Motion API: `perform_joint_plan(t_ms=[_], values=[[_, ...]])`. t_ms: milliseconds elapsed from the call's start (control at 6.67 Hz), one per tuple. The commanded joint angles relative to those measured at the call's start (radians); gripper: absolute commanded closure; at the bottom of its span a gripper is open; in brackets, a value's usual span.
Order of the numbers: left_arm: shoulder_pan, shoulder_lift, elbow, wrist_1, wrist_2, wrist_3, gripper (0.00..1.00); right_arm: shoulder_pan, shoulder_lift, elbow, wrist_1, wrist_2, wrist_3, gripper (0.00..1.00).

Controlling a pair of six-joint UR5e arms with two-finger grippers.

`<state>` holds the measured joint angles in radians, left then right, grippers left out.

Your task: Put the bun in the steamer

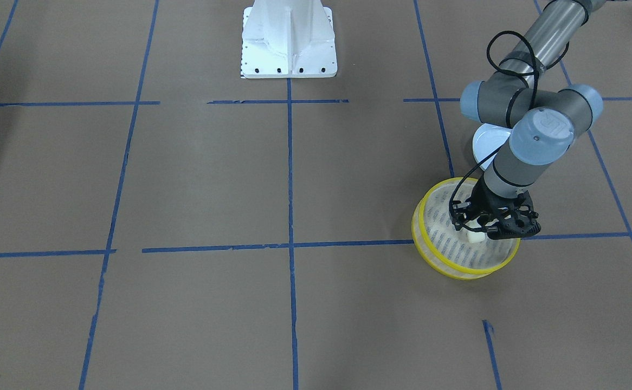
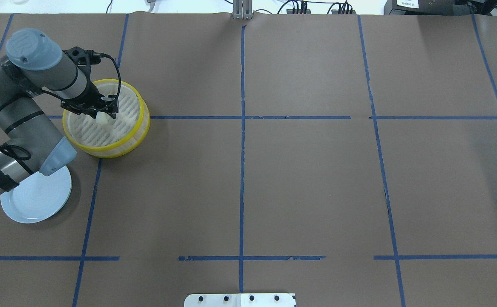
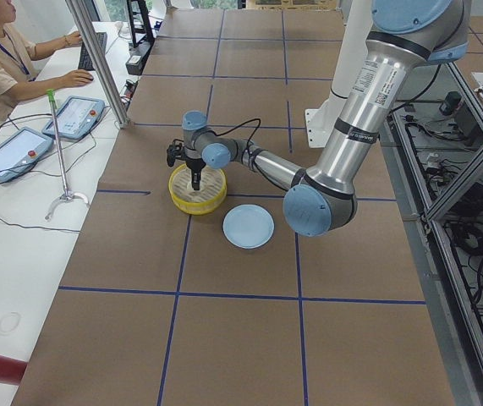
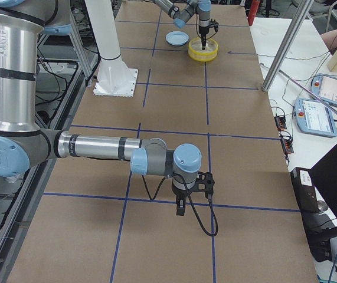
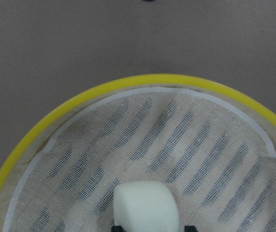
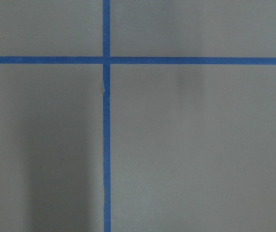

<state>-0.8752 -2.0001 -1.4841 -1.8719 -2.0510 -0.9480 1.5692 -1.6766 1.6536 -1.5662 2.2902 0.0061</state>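
One bun (image 5: pixel 145 205) sits inside the steamer (image 5: pixel 147 77), at the bottom centre of my left wrist view. The left gripper (image 1: pixel 478 232) has its fingers (image 5: pixel 118 227) on either side of the bun; I cannot tell whether they clamp it. The right gripper (image 4: pixel 180 207) hangs over the table (image 4: pixel 245 177), lower centre of the right-side view; I cannot tell its closure state.
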Motion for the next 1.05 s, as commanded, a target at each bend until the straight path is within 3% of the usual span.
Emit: perform_joint_plan(t_ms=[0, 150, 450, 600, 750, 900], values=[[-0.001, 0.006, -0.007, 0.002, 0.003, 0.0, 0.12, 0.0, 0.0, 0.0, 0.0, 0.0, 0.0, 0.0], [-0.014, 0.007, -0.028, 0.01, 0.024, 0.0, 0.02, 0.0, 0.0, 0.0, 0.0, 0.0, 0.0, 0.0], [-0.135, 0.018, -0.126, 0.16, 0.006, 0.146, 0.01, 0.0, 0.0, 0.0, 0.0, 0.0, 0.0, 0.0], [-0.233, 0.039, -0.149, 0.196, -0.036, 0.325, 0.01, 0.0, 0.0, 0.0, 0.0, 0.0, 0.0, 0.0], [-0.343, 0.109, -0.153, 0.183, -0.146, 0.422, 0.01, 0.0, 0.0, 0.0, 0.0, 0.0, 0.0, 0.0], [-0.437, 0.175, -0.175, 0.191, -0.178, 0.552, 0.01, 0.0, 0.0, 0.0, 0.0, 0.0, 0.0, 0.0]])
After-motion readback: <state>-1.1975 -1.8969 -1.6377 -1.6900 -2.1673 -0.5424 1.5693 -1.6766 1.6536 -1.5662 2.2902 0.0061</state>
